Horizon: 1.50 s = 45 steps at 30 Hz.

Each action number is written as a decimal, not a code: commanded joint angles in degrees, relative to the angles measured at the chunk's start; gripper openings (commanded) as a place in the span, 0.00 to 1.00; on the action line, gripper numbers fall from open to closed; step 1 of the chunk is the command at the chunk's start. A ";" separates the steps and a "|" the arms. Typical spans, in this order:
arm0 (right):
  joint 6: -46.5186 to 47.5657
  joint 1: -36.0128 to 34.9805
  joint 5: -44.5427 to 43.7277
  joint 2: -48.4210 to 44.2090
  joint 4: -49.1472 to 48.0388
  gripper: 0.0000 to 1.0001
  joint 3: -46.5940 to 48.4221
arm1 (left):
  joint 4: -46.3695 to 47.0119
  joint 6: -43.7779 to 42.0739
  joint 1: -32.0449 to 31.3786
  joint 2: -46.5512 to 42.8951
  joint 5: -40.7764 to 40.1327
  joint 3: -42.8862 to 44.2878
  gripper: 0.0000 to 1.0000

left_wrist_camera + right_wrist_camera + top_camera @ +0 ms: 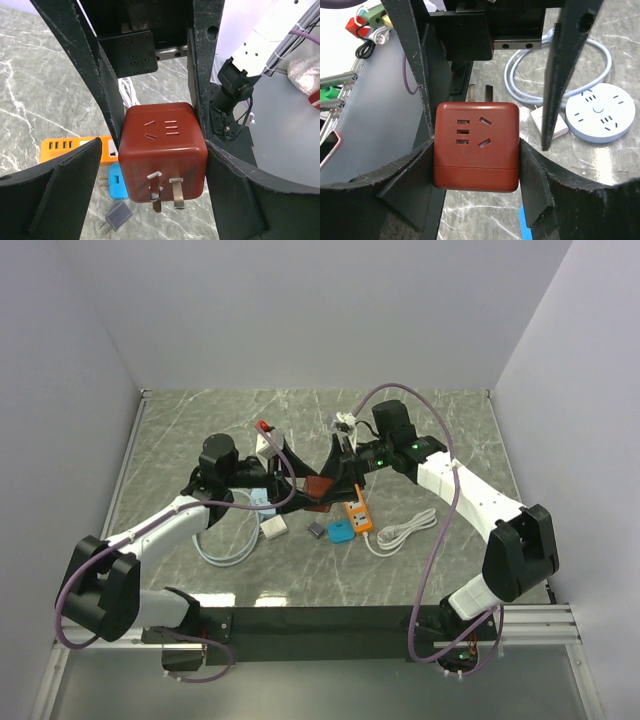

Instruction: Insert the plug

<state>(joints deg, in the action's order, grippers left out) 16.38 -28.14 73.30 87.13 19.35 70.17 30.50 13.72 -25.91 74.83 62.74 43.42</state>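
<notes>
Our right claw point(476, 146) is pinching the red plug point(475, 140) by two flat sides, aloft over the desk point(615, 30). Our left claw point(154, 147) is straddling it wide, with one side gapped. We are judging it light, rigid and slick, so we are favouring the flat sides, never the prongs point(167, 192).

smooth semi-glossy plastic cube point(162, 150), dull metal prongs point(177, 192) on it, my matt, kinda grainy black plastic fingers point(405, 180) beside it, veined stone-look tabletop point(40, 100) underneath

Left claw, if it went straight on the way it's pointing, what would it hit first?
Almost surely the red plug cube, sitting between its fingers and gripped by the right claw.
</notes>
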 commanded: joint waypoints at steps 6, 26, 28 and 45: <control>1.11 -0.25 1.67 -1.35 0.15 0.00 1.81 | 1.14 -0.71 -0.81 0.67 0.54 2.02 0.51; -33.77 6.17 0.36 -14.80 -53.26 0.95 -17.69 | 21.05 11.85 -0.63 -3.20 -4.99 -4.03 0.00; -35.71 6.52 -1.13 -15.67 -58.52 0.95 -19.97 | 25.73 16.50 -0.63 -3.28 -5.17 -4.83 0.00; -64.79 8.28 -2.19 -5.41 -98.93 0.98 -24.99 | 42.02 23.38 -1.16 -8.99 -9.82 -11.34 0.00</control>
<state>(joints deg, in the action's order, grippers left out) -39.88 -20.21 71.37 79.92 -64.77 45.28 68.36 37.23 -26.55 67.68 55.20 32.21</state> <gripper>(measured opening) 0.974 0.623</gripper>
